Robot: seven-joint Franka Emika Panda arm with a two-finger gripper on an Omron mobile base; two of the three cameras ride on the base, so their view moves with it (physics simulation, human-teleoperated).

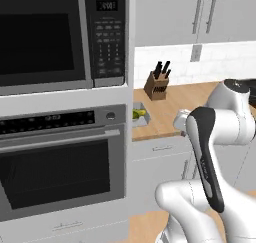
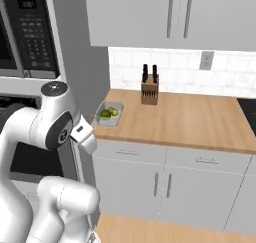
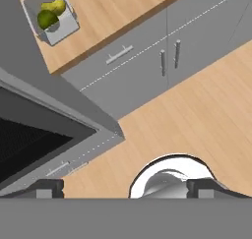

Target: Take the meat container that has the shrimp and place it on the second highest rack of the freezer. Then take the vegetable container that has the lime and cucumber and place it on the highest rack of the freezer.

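The vegetable container (image 1: 140, 115) (image 2: 109, 113) (image 3: 50, 15) is a shallow grey tray with a green lime and a yellow-green piece in it. It sits at the left end of the wooden counter (image 2: 175, 118), against the oven column. My gripper (image 3: 128, 189) points down toward the floor, its two dark fingertips (image 3: 49, 188) far apart and nothing held between them. The hand (image 2: 85, 134) hangs well back from the counter edge, higher than the container. The meat container with the shrimp and the freezer are out of view.
A knife block (image 1: 157, 83) (image 2: 149, 89) stands at the back of the counter. The microwave (image 1: 50, 32) and wall oven (image 1: 60, 162) fill the column on the left. Grey drawers and cabinet doors (image 3: 142, 61) run under the counter. Wood floor (image 3: 197, 110) lies below.
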